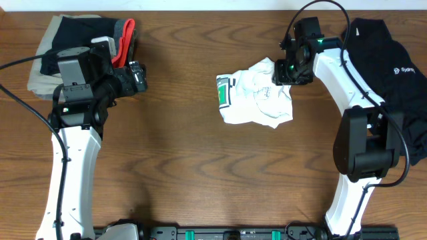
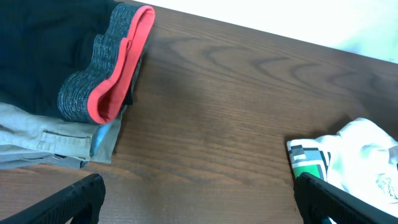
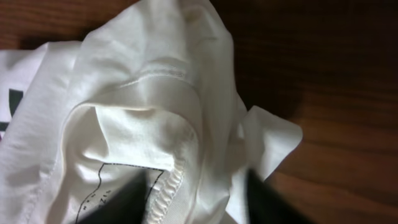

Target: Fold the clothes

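Note:
The white T-shirt point(image 1: 257, 101) lies crumpled on the wooden table point(image 1: 187, 147), with its green-and-grey graphic point(image 1: 223, 92) at its left edge. My right gripper point(image 1: 281, 75) is low over the shirt's upper right part. In the right wrist view its blurred dark fingers point(image 3: 199, 199) are open and straddle a stitched fold of the white cloth point(image 3: 143, 93). My left gripper point(image 1: 138, 77) is open and empty, just right of the folded stack. In the left wrist view its fingertips point(image 2: 199, 205) frame bare wood, with the shirt point(image 2: 360, 155) at the right.
A folded beige, black and grey-red stack point(image 1: 73, 40) sits at the far left; it also shows in the left wrist view point(image 2: 62, 56). A black top with white logos point(image 1: 393, 60) lies at the far right, beside my right arm.

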Tool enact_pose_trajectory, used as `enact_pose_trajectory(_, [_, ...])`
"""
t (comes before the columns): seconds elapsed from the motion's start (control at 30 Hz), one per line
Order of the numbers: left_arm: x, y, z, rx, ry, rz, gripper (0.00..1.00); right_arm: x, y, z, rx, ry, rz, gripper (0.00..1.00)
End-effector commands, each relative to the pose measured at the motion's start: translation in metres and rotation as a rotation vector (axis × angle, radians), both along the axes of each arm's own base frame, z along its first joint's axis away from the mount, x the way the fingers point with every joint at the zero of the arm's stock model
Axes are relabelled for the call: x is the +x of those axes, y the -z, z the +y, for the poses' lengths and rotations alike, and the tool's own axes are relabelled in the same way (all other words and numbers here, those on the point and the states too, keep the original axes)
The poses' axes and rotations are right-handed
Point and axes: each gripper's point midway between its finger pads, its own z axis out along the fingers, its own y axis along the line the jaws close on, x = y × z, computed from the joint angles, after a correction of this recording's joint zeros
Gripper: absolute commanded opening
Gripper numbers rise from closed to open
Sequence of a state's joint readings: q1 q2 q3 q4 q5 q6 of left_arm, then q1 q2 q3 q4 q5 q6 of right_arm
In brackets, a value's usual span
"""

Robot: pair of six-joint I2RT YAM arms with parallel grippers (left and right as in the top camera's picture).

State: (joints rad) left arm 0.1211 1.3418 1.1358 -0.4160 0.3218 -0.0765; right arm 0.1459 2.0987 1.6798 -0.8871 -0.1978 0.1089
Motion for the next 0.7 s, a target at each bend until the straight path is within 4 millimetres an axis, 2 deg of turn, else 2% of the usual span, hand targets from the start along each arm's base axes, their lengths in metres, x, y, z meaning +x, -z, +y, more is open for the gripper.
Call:
enact_pose_trajectory(0.0, [0.002, 0.001, 0.002, 0.014, 0.005, 0.001, 0.98, 0.003, -0.014, -0.003, 0.003, 0.005, -0.016, 0.65])
enact_pose_trajectory(0.2, [0.002, 0.001, 0.002, 0.014, 0.006, 0.001, 0.98, 0.006, -0.070, -0.019, 0.008, 0.034, -0.077, 0.74])
enact_pose_trajectory(0.3, [0.002, 0.001, 0.002, 0.014, 0.006, 0.002, 0.98, 0.008, -0.079, -0.029, 0.006, 0.044, -0.098, 0.75])
enact_pose_trajectory(0.4, [0.002, 0.002, 0.002, 0.013, 0.006, 0.004, 0.98, 0.004, -0.067, -0.031, 0.020, 0.049, -0.062, 0.73])
enact_pose_trajectory(0.57, [0.000, 0.006, 0.002, 0.012, 0.006, 0.014, 0.98, -0.015, -0.023, -0.023, 0.058, 0.011, 0.052, 0.71])
enact_pose_trajectory(0.67, [0.000, 0.006, 0.002, 0.012, 0.006, 0.015, 0.98, -0.022, -0.008, -0.016, 0.096, 0.000, 0.075, 0.71])
